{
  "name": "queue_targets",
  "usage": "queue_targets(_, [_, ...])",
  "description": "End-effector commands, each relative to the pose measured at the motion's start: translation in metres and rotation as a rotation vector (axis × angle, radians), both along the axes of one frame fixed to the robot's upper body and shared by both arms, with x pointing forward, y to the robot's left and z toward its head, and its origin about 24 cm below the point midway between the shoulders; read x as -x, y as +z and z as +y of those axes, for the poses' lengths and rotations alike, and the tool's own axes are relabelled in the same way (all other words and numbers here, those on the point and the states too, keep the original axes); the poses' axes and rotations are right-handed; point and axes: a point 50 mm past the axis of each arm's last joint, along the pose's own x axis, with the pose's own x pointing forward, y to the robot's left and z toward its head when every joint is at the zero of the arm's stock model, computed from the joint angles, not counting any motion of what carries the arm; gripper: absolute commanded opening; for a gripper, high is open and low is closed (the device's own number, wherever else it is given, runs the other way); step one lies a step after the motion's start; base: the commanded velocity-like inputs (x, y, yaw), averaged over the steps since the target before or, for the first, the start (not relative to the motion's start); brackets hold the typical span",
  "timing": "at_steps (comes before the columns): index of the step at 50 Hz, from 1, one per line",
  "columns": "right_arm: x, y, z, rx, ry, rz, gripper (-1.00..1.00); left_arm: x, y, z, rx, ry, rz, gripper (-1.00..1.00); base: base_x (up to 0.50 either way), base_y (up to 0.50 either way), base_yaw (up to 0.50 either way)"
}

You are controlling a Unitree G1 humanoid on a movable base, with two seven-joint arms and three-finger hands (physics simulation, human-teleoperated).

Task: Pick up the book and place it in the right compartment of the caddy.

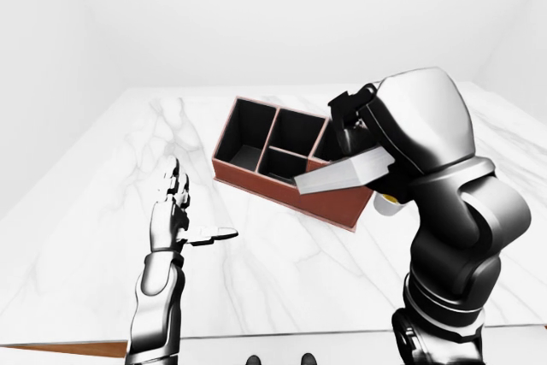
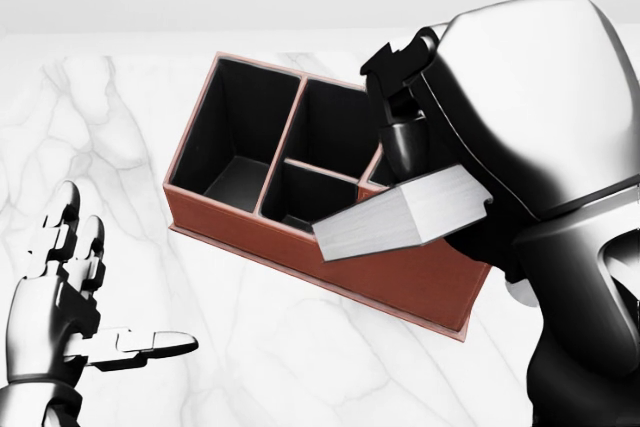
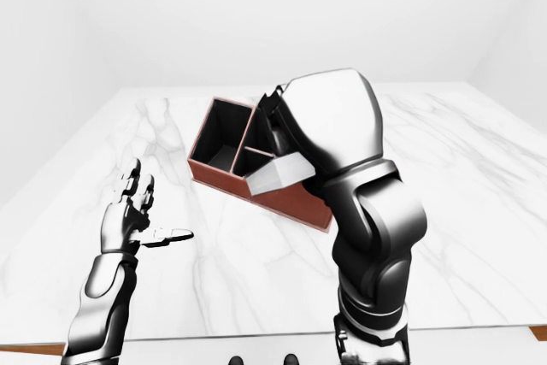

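Left hand: your left hand sits lowest in the head view, at the left, fingers spread and thumb stuck out sideways. It holds nothing and stands well apart from the caddy.

Table: white marbled table under everything. A small yellow thing shows beside the right arm in the left-eye view; too hidden to name.

Right hand: your right hand is raised over the caddy's right end. The bulky forearm covers most of it; dark fingers show above the book's inner end. Judging by the book hanging clear of the table, you have it clamped, but the finger contact itself is mostly hidden.

Book: the book is off the table, tilted, page edge toward the camera. Its lower left corner crosses the caddy's near wall in the head view. Whether it touches the wall, you cannot tell.

Caddy: reddish-brown caddy with black interior, lying at an angle on the table. Left and middle cells are visible and look empty.

Right compartment: mostly behind the book and arm; only a sliver of its rim shows.

Done: pick-up, by my reading.

Left: bring the book over the right compartment, lower it in, then let go. Release not yet made.

Risk: the book's corner may catch on a wall or divider.
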Motion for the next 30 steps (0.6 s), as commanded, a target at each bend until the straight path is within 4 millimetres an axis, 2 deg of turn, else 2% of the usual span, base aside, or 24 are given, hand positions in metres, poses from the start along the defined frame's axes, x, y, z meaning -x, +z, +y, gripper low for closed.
queue_targets(1, [0.010, 0.032, 0.006, 0.076, 0.022, -0.160, -1.00, 0.001, 0.001, 0.001, 0.002, 0.001, -0.003, 1.00, 0.00, 0.00, 0.00])
queue_targets(13, [-0.001, 0.080, 0.015, 0.075, 0.022, -0.263, -1.00, 0.002, 0.002, 0.002, 0.007, 0.001, -0.006, 1.00, 0.00, 0.00, 0.00])
queue_targets(16, [-0.004, 0.086, 0.016, 0.058, 0.020, -0.261, -1.00, 0.003, 0.003, 0.001, 0.007, -0.001, -0.009, 1.00, 0.00, 0.00, 0.00])
queue_targets(30, [-0.070, 0.112, 0.005, 0.050, -0.033, -0.032, -1.00, 0.001, 0.003, 0.001, 0.014, -0.008, -0.008, 1.00, 0.00, 0.00, 0.00])
